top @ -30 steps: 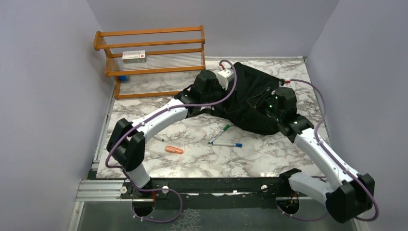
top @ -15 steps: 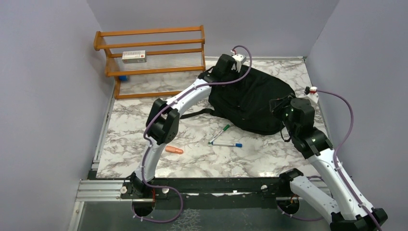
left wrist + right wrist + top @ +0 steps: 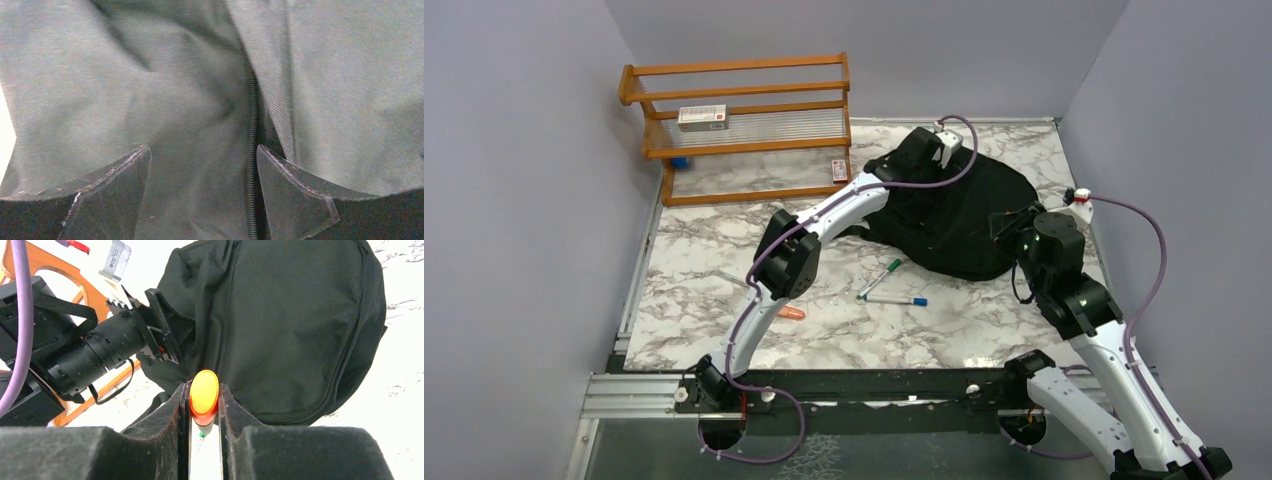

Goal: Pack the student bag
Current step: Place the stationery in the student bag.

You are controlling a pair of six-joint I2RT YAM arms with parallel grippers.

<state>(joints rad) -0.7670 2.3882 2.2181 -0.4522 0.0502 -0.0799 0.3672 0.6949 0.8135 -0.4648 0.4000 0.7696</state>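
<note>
I count one backpack (image 3: 964,215). Near it lie one green-capped marker (image 3: 881,277) and one blue-capped marker (image 3: 894,299), plus one orange stick (image 3: 792,313) farther off. Also one orange-capped marker (image 3: 204,395), one wooden rack (image 3: 739,125) and two small boxes (image 3: 702,117) (image 3: 840,171).

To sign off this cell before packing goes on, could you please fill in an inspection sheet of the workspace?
Surface: white-and-grey marble-pattern tabletop; no spills seen.
Job's things: large black soft fabric backpack lying at the far right.
Clutter: green-capped white marker, blue-capped white marker and small orange stubby item loose in front of the backpack.
Grippers: left pincer open, close over the backpack's fabric; right pincer shut on an orange-tipped stick-shaped item.
Cables: purple cables loop along both arms; no snag seen.
Surroundings: orange wooden rack holding a small white box; plain lilac walls.
</note>
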